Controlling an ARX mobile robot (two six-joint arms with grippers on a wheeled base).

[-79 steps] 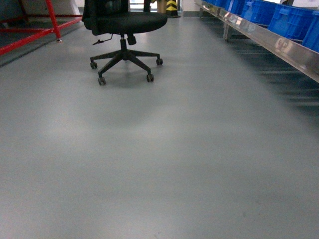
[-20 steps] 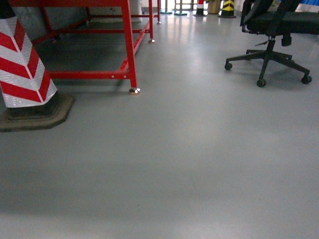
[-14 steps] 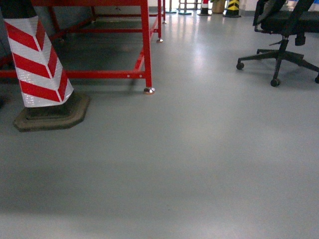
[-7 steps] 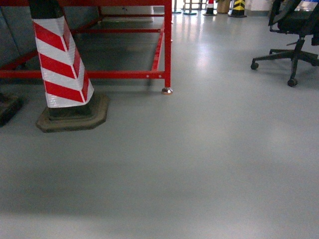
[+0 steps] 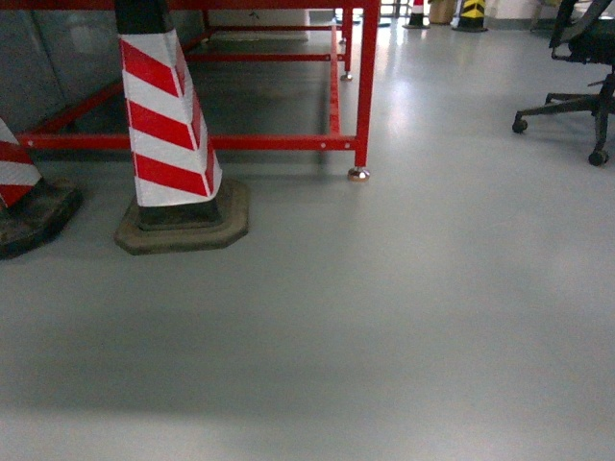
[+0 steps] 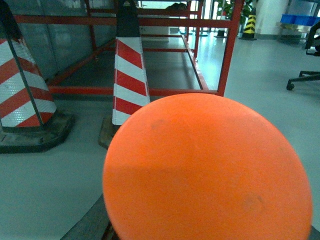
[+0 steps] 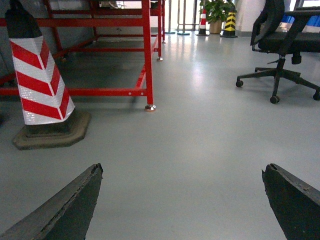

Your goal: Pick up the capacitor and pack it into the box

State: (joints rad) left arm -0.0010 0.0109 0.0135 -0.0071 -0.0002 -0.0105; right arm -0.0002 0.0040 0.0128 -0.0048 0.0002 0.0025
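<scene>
Head: only floor (image 5: 384, 317), cone (image 5: 168, 125), red frame (image 5: 365, 86), chair (image 5: 586, 86); no box, no arms.
Left wrist: capacitor (image 6: 207, 172) fills the view, apparently pinched in the left fingers, themselves barely visible.
Right wrist: fingers (image 7: 60, 207) spread, empty.
Pick looks done; packing left, box not yet reached.

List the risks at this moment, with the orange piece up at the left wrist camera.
1. The capacitor fills the left wrist view and hides the jaws, so a weak hold could go unnoticed and it could drop.
2. The striped cone and the red frame leg stand close ahead on the left; the base might clip them.
3. No box shows close by, so packing cannot start here.
</scene>
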